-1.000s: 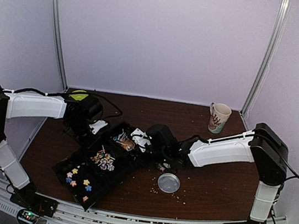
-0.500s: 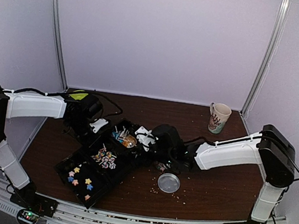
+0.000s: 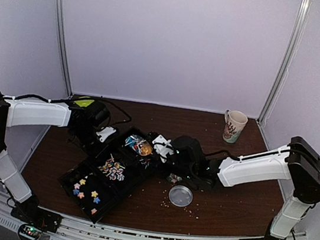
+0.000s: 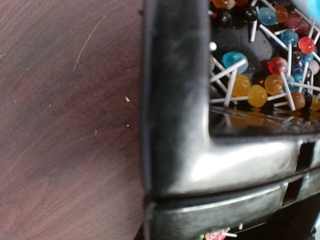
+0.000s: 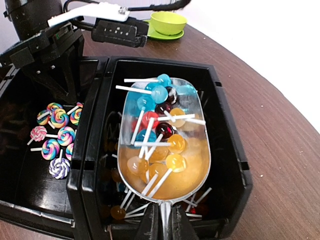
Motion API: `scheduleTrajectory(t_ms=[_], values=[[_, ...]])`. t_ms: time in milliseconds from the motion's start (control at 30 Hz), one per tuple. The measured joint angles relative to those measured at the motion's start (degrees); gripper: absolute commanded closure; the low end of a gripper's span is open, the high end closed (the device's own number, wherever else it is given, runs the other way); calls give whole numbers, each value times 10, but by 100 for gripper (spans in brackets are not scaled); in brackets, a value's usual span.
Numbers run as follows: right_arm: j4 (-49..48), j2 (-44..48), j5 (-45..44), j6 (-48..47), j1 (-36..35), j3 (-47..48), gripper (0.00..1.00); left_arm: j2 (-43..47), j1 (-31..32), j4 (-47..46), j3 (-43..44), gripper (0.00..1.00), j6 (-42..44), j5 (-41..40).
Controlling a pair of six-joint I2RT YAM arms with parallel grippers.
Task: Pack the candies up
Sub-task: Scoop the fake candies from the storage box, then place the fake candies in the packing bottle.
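A black tray [image 3: 68,177] with several compartments lies left of the table's centre. My right gripper [image 5: 169,227] is shut on the handle of a metal scoop [image 5: 165,135]. The scoop is heaped with ball lollipop candies in blue, red and orange and hangs over the tray's far compartment [image 5: 227,130]. More ball lollipops [image 4: 257,95] lie in that compartment. Swirl lollipops [image 5: 57,135] fill the middle one, and star candies [image 3: 86,190] the nearest. My left gripper [image 3: 103,134] is shut on the tray's rim [image 4: 175,100] by the middle compartment.
A patterned mug [image 3: 234,126] stands at the back right. A small round clear dish [image 3: 180,195] lies on the table just right of the tray, with pale crumbs [image 3: 166,203] beside it. A green bowl [image 5: 167,22] sits behind the left gripper.
My right arm has drawn back to the right, and the loaded scoop has risen a little over the far compartment. The left arm and the tray have stayed put.
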State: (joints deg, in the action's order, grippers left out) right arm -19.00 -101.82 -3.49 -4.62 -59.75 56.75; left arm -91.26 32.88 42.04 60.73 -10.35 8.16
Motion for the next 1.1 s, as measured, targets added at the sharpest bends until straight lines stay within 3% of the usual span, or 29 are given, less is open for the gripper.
scheduleTrajectory(t_ms=[667,1100], values=[[-59,127,-45,-4,0,-111,100,4,-14,0,0,100,0,0],[87,282,-101,14,0,-132,100,9,-23,0,0,100,0,-2]])
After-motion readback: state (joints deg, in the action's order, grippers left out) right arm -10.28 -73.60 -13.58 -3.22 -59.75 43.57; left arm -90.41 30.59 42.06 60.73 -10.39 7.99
